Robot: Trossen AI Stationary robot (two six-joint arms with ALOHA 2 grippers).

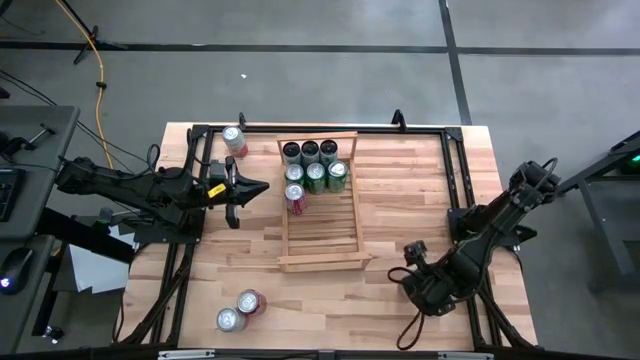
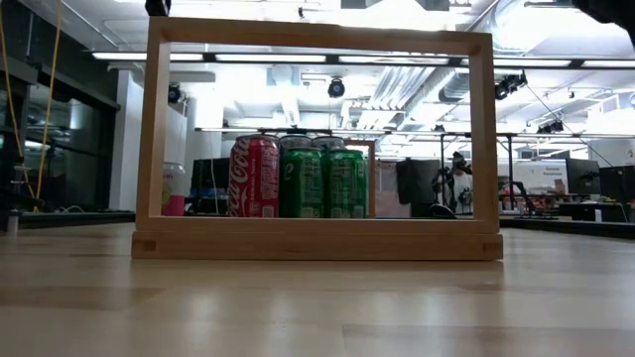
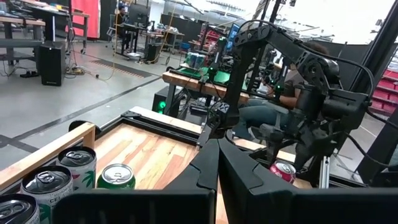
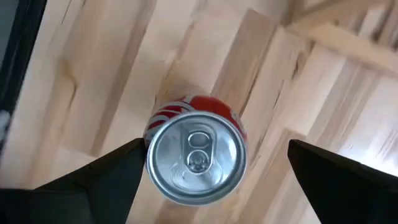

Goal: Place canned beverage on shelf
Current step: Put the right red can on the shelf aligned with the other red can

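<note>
The shelf (image 1: 320,228) is a light-wood slatted rack in the middle of the table; its end bar (image 2: 317,240) faces the low view. On its far half stand several cans, among them a red one (image 1: 296,197) and green ones (image 2: 303,181). A red can (image 4: 196,155) stands upright on the tabletop right of the shelf; in the high view the right arm hides it. My right gripper (image 4: 216,146) hangs over this can, pointing down, open, one finger on each side. My left gripper (image 1: 262,187) is shut, level, just left of the shelf. My right gripper comes at the red can from above. One finger (image 4: 118,177) shows right beside the can's top rim (image 4: 149,155), and I cannot tell whether it touches. The other finger (image 4: 329,180) stands well clear. The can stands upright on the table.
A can (image 1: 234,140) stands at the far left of the table and two more (image 1: 241,310) near the front left. Dark frame rails (image 1: 455,170) run along the table's sides. The shelf's near half shows bare slats (image 1: 322,235).
</note>
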